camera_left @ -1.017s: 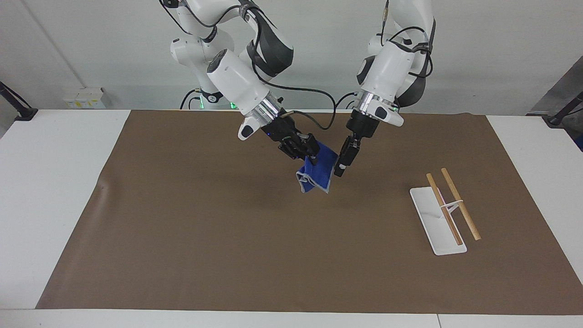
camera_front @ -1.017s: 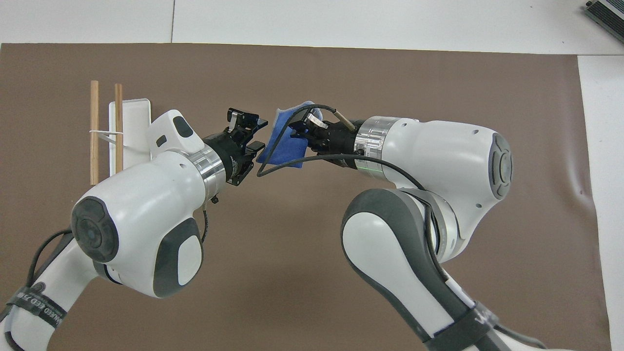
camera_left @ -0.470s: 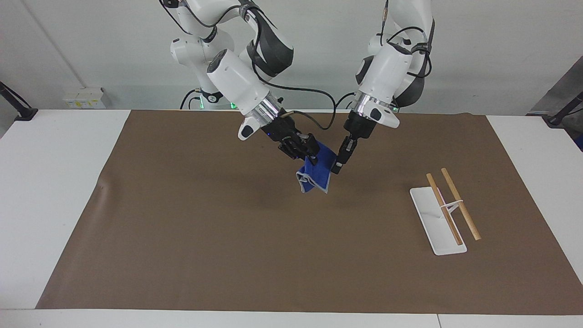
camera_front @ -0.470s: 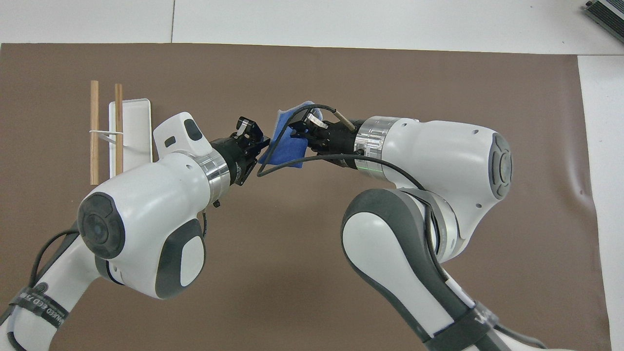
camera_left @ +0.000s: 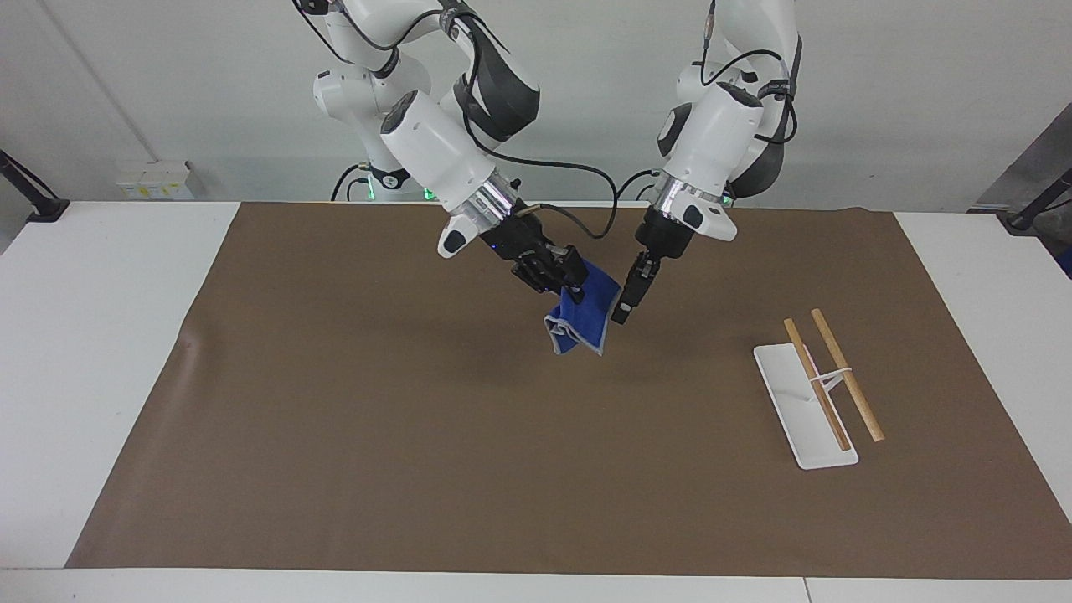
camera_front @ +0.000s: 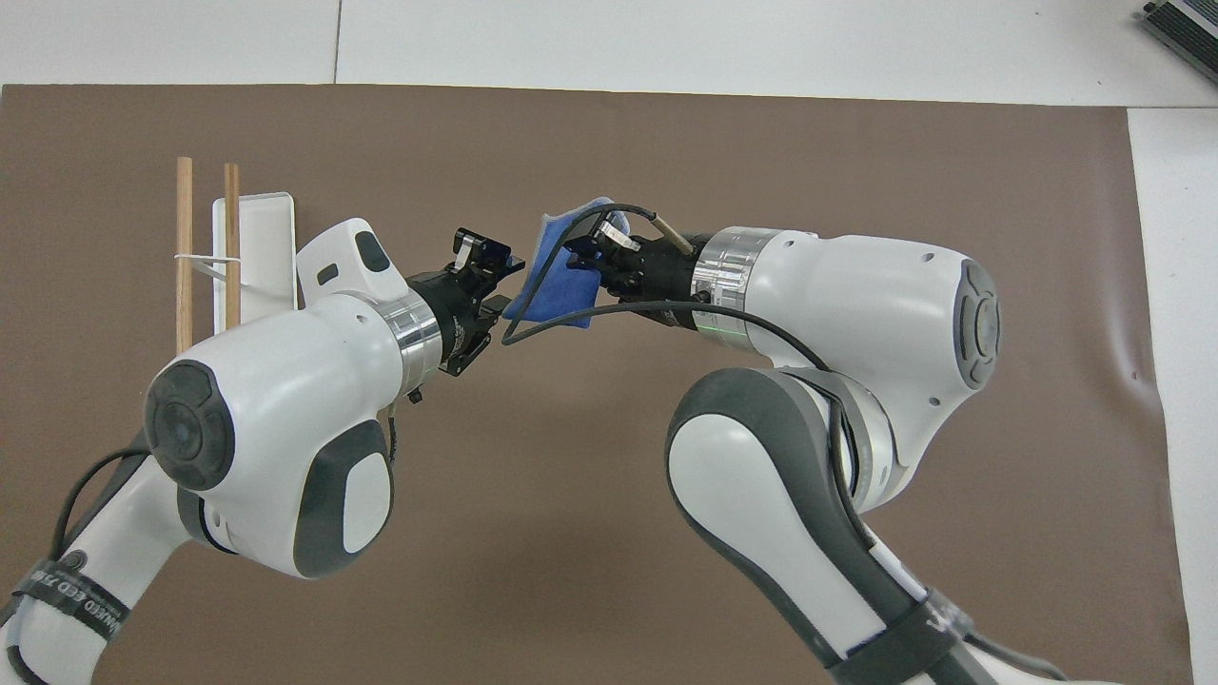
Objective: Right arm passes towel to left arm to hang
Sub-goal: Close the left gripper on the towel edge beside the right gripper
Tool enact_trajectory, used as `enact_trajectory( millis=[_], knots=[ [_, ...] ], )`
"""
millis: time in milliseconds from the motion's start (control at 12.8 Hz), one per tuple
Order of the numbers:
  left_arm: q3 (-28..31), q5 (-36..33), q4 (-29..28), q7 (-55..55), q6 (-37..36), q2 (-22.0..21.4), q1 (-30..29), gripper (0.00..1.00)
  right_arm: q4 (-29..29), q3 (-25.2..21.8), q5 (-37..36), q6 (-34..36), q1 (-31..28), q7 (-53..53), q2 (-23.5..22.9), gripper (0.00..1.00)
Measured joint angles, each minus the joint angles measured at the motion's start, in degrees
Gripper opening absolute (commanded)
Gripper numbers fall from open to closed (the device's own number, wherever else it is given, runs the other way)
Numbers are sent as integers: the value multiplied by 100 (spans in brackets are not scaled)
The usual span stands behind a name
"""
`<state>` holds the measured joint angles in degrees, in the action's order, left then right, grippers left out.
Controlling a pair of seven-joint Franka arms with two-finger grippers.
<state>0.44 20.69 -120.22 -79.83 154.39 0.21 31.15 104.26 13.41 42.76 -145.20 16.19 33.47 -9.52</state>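
The towel (camera_left: 584, 319) is held up in the air over the middle of the brown mat (camera_left: 335, 435), pinched at its upper part by the right gripper (camera_left: 563, 280), which is closed tight on the cloth. The rest of the cloth hangs down in a loose fold, clear of the table (camera_left: 100, 352).

The left gripper (camera_left: 626, 306) is positioned at the free edge of the towel, on the side toward the left arm's end of the table. Its fingertips appear to sit right at the cloth edge. They are parted, not closed on the fabric, and a secure hold is not confirmed.

The hanging rack (camera_left: 816, 394), a white base carrying two wooden rails, stands on the mat toward the left arm's end, well apart from the handover point.

Risks noted:
- If the right gripper is released before the left has a firm bite, the towel would likely be dropped onto the mat.
- If only the thin stitched border is caught, slip is probable during transport to the rack.
- The loose cable (camera_front: 552, 319) at the right wrist loops close to the left gripper's fingers; snagging is possible.
- A bunched grasp would make draping over a rail harder.
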Motion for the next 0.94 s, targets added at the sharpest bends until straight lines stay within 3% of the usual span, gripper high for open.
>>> enact_trajectory(
  millis=[783, 939],
  knots=[
    [-57, 41, 64, -1263, -356, -337, 103, 99, 0, 0, 0, 1, 0, 0, 0, 0],
    [-55, 41, 64, -1348, -322, -337, 156, 90, 0, 0, 0, 1, 0, 0, 0, 0]
  ],
)
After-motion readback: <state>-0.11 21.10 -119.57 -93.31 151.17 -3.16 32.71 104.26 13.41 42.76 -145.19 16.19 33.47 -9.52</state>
